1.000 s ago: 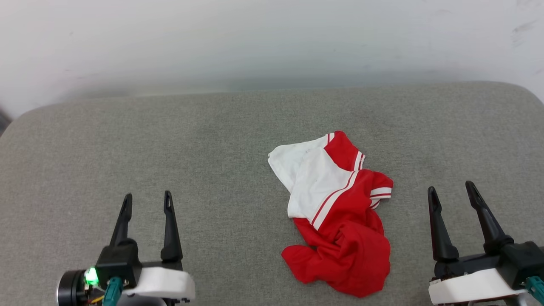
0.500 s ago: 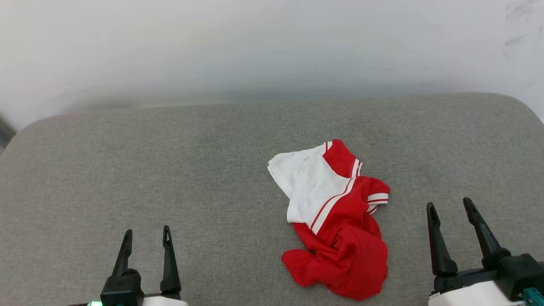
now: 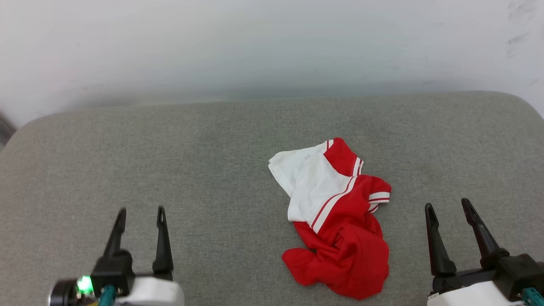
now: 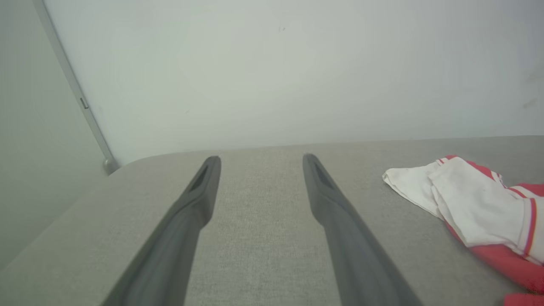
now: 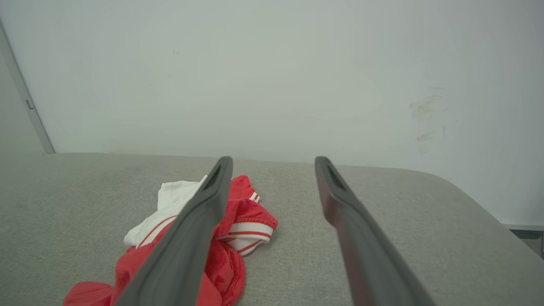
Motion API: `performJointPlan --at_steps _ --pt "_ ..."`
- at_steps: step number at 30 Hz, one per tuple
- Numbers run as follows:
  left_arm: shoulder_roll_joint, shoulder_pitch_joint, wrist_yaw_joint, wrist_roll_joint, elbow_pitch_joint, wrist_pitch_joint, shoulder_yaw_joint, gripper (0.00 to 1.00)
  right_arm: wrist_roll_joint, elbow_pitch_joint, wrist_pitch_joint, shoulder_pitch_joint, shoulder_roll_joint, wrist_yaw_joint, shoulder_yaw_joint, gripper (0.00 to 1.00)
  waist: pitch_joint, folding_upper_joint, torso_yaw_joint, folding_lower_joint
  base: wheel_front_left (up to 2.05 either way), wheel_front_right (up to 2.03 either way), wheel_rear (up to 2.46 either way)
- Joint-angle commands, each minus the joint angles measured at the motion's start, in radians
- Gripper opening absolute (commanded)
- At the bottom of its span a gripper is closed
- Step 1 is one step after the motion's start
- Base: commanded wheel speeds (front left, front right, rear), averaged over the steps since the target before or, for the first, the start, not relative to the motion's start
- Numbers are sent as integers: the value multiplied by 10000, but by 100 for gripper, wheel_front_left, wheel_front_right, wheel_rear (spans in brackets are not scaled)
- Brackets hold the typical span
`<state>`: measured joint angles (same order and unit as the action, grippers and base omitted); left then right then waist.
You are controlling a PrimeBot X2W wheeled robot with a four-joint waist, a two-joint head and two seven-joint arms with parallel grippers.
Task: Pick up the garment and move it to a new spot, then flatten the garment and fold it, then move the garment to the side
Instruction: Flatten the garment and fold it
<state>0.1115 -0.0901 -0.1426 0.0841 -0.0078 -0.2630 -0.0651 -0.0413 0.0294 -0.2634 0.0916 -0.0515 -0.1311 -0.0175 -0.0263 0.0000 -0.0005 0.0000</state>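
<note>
Left end effector [image 3: 141,209] forward again; garment [image 3: 340,229] crumpled on grey cushion [image 3: 212,148]

A grey, woven-fabric cushioned surface [image 3: 191,153] with rounded far corners is seen across the lower two thirds of the head view. A T-shirt [image 3: 344,246] is laid crumpled on it, right of centre, white panel uppermost and red cloth bunched toward the bottom edge.

Red-and-white garment [image 3: 335,216], crumpled, on grey cushion [image 3: 170,148]
</note>
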Motion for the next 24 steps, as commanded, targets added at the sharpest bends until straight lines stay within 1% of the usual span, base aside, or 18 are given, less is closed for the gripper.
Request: performJointPlan --at_steps 1,3,6,8,10,11,13,15,18,22,23,24 --pt "143 545 178 -121 -72 -26 80 100 -23 48 -19 -121 23 7 25 100 -123 0 -21 0 0 0 0" --pt "394 1110 477 -213 23 -26 132 100 17 93 -20 -230 23 7 59 100 -285 0 -48 0 0 0 0" --pt "761 2393 932 -235 175 -26 218 100 64 187 -20 -464 23 7 75 100 -641 0 -106 0 0 0 0" --pt "1081 3123 1282 -303 608 -23 129 100 122 238 -20 -591 23 7 72 100 -898 0 -153 0 0 0 0" --pt "1337 4179 1600 -293 991 52 39 100 173 287 -20 -773 25 7 72 100 -1159 0 -222 0 0 0 0" --pt "1337 4179 1600 -293 991 52 39 100 173 287 -20 -773 25 7 72 100 -1159 0 -222 0 0 0 0" --pt "1543 5162 1922 -291 1332 338 -127 100 217 350 -20 -924 23 7 55 100 -1441 0 -292 0 0 0 0" --pt "1697 6087 2207 -225 1633 787 -314 100 232 407 -20 -1084 25 7 66 100 -1734 0 -382 0 0 0 0" --pt "1856 7424 2508 34 1918 1643 -726 100 228 484 -20 -1343 23 7 77 100 -2150 0 -554 0 0 0 0" --pt "2062 8848 2694 654 2234 2952 -1582 100 190 569 -20 -1592 23 7 87 100 -2613 0 -802 0 0 0 0" --pt "2121 9212 2700 879 2294 3310 -1859 100 185 594 -20 -1636 25 7 95 100 -2731 0 -857 0 0 0 0" --pt "2256 9478 2700 1226 2408 3805 -2384 100 187 597 -20 -1686 25 7 110 100 -2840 0 -919 0 0 0 0"
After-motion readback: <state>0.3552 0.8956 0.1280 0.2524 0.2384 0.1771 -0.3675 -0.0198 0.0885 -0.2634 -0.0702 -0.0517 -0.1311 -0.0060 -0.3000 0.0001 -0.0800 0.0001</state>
